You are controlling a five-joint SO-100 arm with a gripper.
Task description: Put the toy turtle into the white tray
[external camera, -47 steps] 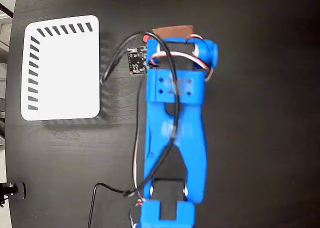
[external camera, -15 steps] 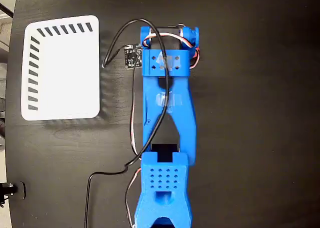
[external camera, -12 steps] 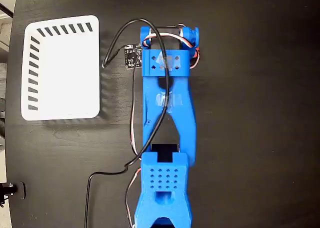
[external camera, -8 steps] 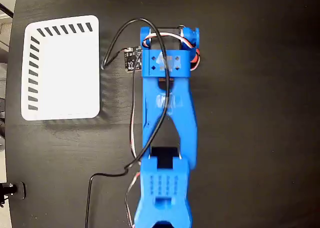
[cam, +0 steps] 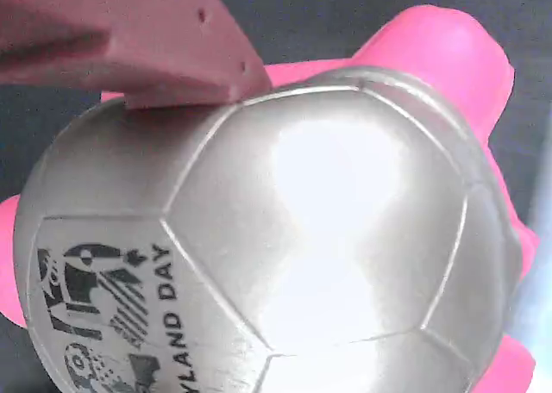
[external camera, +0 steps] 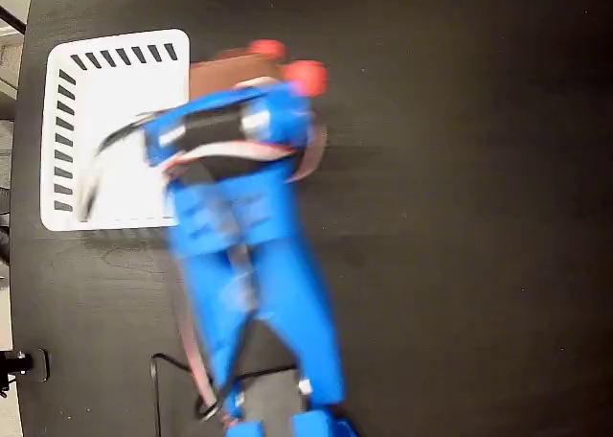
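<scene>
Currently I'm mid-carry: my arm (external camera: 244, 264) is motion-blurred in the fixed view, angled toward the white tray (external camera: 115, 102) at upper left. The turtle (cam: 276, 238) fills the wrist view, shiny shell up close with dark print on it, pink head and feet poking out around the edges. One finger (cam: 138, 44) of my gripper (external camera: 254, 121) lies across the top of the shell; the other is out of frame, so I read the grip as closed on the turtle. In the fixed view only red bits and a brownish smear (external camera: 287, 68) show, just right of the tray's top right corner, not over it yet. Next: a little more travel left until the turtle is over the tray's flat middle, then lower and let go.
</scene>
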